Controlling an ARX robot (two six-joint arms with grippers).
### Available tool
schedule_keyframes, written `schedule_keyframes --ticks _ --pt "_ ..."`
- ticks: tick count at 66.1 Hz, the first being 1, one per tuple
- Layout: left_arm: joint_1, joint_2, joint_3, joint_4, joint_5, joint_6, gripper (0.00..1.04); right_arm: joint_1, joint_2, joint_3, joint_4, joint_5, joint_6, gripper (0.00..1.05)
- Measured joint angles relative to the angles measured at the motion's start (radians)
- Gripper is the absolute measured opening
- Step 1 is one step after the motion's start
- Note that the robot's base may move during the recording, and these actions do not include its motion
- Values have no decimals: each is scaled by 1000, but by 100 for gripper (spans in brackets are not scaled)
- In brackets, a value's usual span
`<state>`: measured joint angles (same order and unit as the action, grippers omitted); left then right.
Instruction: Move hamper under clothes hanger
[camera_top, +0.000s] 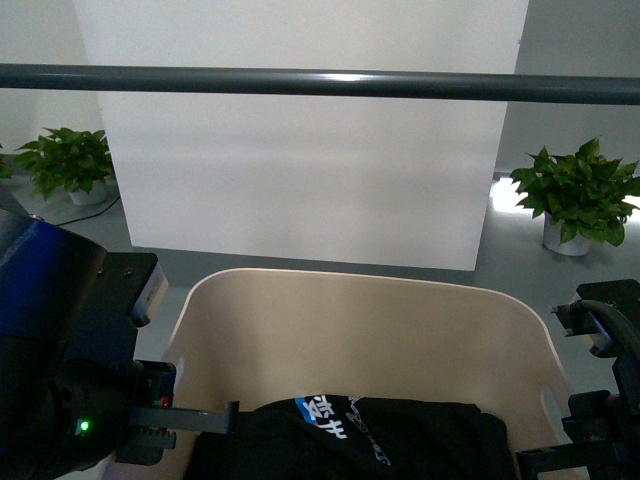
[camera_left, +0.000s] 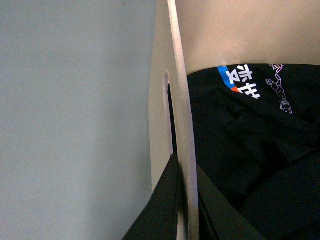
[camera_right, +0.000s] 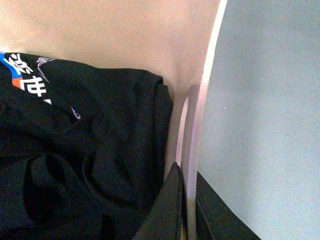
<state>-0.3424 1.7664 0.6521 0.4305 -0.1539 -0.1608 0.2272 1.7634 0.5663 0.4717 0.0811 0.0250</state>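
The left gripper (camera_left: 186, 165) and right gripper (camera_right: 187, 172) each pinch a wall of the hamper (camera_top: 360, 320), which looks almost under the clothes hanger (camera_top: 320, 82), one push short.

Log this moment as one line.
left gripper: shut on hamper wall | right gripper: shut on hamper wall | black garment: inside hamper | clothes hanger: bar overhead

The hamper (camera_top: 370, 325) looks smooth, matt cream plastic; the clothes hanger (camera_top: 320, 83) bar, glossy grey metal; the garment (camera_top: 400, 445), soft black cloth.
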Motion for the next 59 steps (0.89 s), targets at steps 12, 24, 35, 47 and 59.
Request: schedule_keyframes --ticks 12,24,35,47,59 --pt "19 0 0 0 -34 0 4 16 0 0 0 -39 0 3" --pt "19 0 0 0 -19 0 4 15 0 0 0 -26 0 3" --pt "19 0 0 0 -23 0 4 14 0 0 0 -27 0 3" --pt "7 53 -15 169 -160 -21 4 25 32 -9 111 44 87 3" --pt "47 167 93 118 -129 -37 4 32 142 70 124 66 191 3"
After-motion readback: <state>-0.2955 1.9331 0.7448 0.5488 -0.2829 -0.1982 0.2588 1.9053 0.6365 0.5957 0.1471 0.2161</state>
